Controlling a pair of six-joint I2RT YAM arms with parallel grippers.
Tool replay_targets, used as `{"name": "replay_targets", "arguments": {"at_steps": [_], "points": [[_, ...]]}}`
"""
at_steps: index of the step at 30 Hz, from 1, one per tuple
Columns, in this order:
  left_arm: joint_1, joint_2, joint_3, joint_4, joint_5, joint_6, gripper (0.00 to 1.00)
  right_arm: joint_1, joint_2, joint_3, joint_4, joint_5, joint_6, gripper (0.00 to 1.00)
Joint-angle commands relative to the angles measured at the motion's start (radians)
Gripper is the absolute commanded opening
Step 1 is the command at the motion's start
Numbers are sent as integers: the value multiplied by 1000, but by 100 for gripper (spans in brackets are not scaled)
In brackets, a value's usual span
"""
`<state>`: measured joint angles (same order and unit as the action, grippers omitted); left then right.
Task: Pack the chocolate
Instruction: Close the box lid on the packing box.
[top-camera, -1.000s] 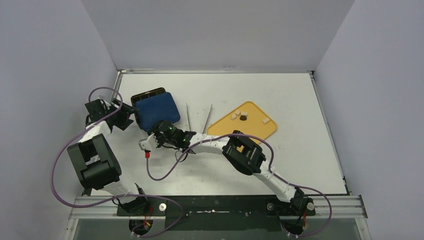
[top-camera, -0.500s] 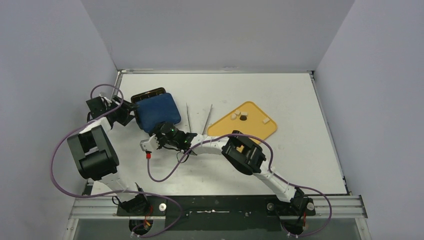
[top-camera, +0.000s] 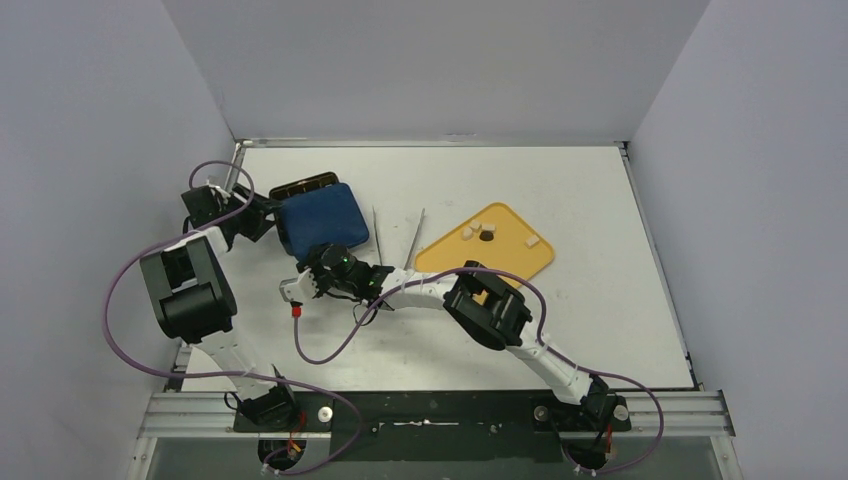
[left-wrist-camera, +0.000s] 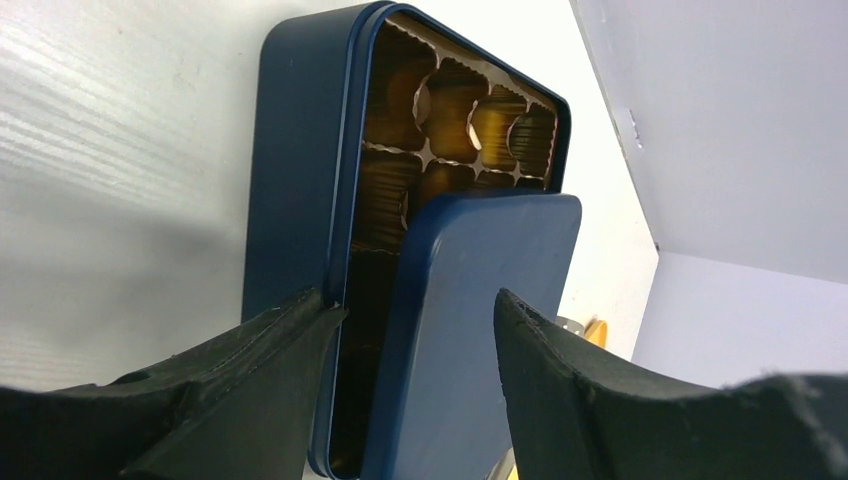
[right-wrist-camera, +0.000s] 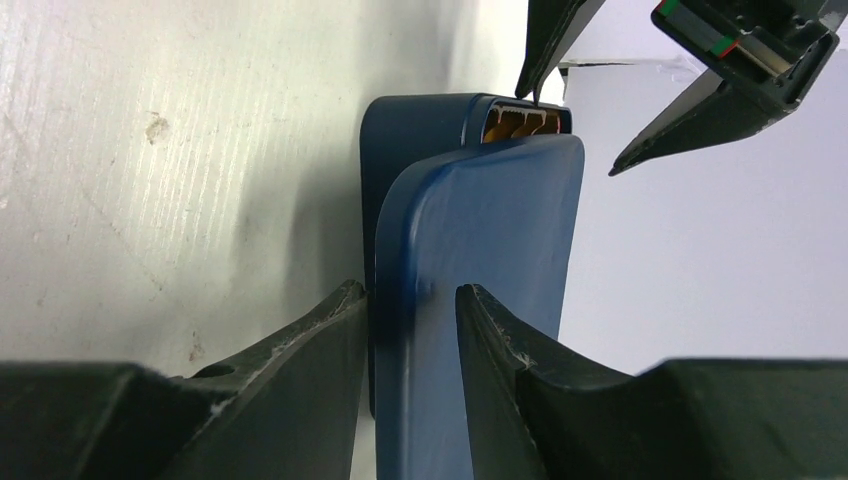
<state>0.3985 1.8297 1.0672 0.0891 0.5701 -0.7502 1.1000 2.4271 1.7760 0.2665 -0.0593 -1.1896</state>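
While the right arm (top-camera: 490, 305) stretched leftward over the table (top-camera: 600, 330), right gripper (right-wrist-camera: 410, 290) pinched the lid (right-wrist-camera: 480, 300) edge | left arm (top-camera: 190, 290) folded far-left, left gripper (left-wrist-camera: 415, 305) spread, 1 finger (left-wrist-camera: 290, 340) touching the box (left-wrist-camera: 300, 170) rim | chocolate (top-camera: 478, 229) on tray (top-camera: 520, 262)

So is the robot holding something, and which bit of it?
The right hand pinches the dark blue rounded metal lid by its near edge. The left hand is open, holding nothing.

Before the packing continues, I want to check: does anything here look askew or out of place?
Yes. The blue lid lies skewed over the tin, so gold cups at its far-left end are uncovered. The right gripper pinches the lid's near edge.
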Motion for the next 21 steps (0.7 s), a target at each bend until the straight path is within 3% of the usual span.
{"name": "replay_targets", "arguments": {"at_steps": [1, 6, 11, 21], "points": [[-10, 8, 21, 109, 56, -34, 58, -5, -70, 20, 63, -25, 22, 36], [-5, -85, 39, 2, -40, 7, 57, -7, -80, -6, 83, -22, 15, 34], [-12, -176, 12, 79, -84, -23, 55, -11, -81, -20, 90, -17, 18, 33], [-29, -75, 59, 20, -90, 62, 50, -7, -80, -18, 97, -14, 29, 33]]}}
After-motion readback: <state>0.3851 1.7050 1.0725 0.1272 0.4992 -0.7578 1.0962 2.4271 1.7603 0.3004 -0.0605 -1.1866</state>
